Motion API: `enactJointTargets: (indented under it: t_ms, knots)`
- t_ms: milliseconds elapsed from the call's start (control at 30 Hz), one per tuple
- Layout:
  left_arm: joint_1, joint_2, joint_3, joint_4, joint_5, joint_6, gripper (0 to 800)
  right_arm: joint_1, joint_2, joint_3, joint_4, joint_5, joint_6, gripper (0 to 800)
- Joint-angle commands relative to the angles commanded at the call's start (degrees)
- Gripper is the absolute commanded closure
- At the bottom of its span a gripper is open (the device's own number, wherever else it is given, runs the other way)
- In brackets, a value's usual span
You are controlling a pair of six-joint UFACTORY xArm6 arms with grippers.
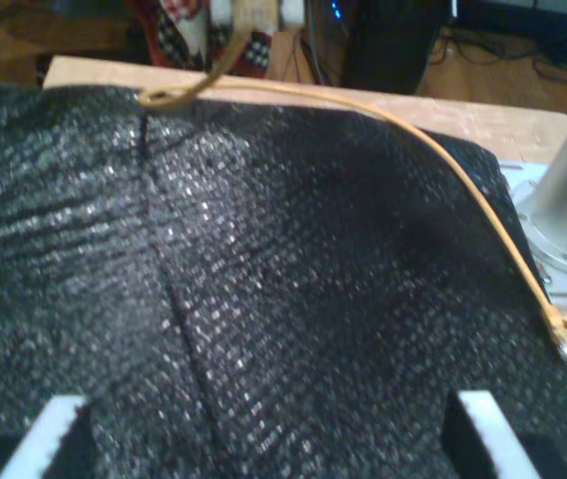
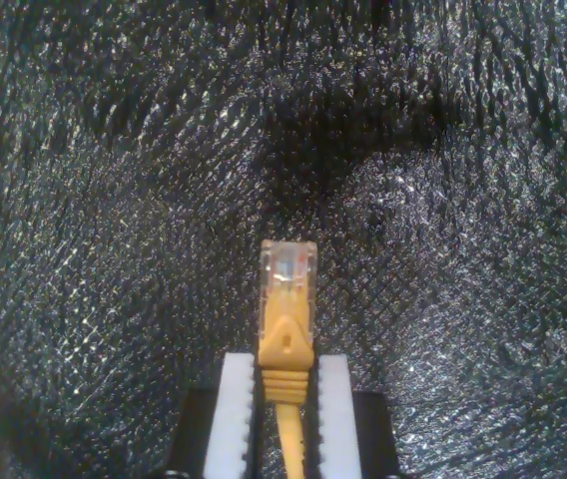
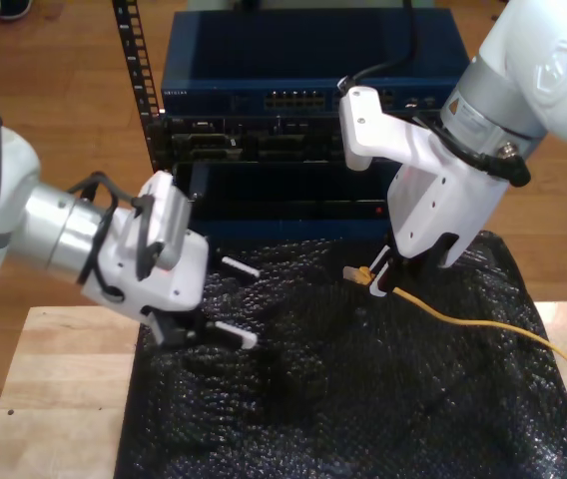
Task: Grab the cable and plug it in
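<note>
Yellow-orange, the cable (image 3: 483, 324) is clamped behind its clear plug (image 2: 288, 267) by my second gripper (image 2: 285, 399) above the black mat (image 3: 363, 399); my first gripper (image 3: 232, 304) hangs apart, so we should carry the plug level toward the blue switch (image 3: 308, 70) at twelve o'clock in the exterior view.

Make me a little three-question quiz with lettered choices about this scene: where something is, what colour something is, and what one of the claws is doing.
1. In the exterior view, where does the equipment rack stand?
A. behind the black mat
B. on the mat
C. under the table

2. What colour is the cable?
A. blue
B. yellow-orange
C. green

3. What is my second claw doing?
A. hanging open
B. gripping the mat
C. clamped on the cable

Answers:
1. A: the blue rack rises beyond the far edge of the black mat.
2. B: its boot and cord are yellow-orange, with a clear plug at the tip.
3. C: the white fingers press the cable's boot from both sides, plug pointing outward.
</note>
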Motion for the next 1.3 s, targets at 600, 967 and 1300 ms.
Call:
enactJointTargets:
  t_ms: [600, 967, 1300]
  knots:
    - [-2.5, 5.2, -6.5, -7.6, 0.0, -2.2, 0, 0.1, 0.0, 0.0, 2.3, -0.1, 0.8, 796]
    - [-3.4, 5.0, -6.4, -8.3, 2.1, -2.3, 0, -1.0, 0.2, 0.0, 2.5, -0.2, 1.3, 796]
    - [-4.8, 4.7, -6.3, -8.2, 3.6, -1.5, 0, -0.9, 0.4, 0.1, 5.1, 0.0, 1.1, 796]
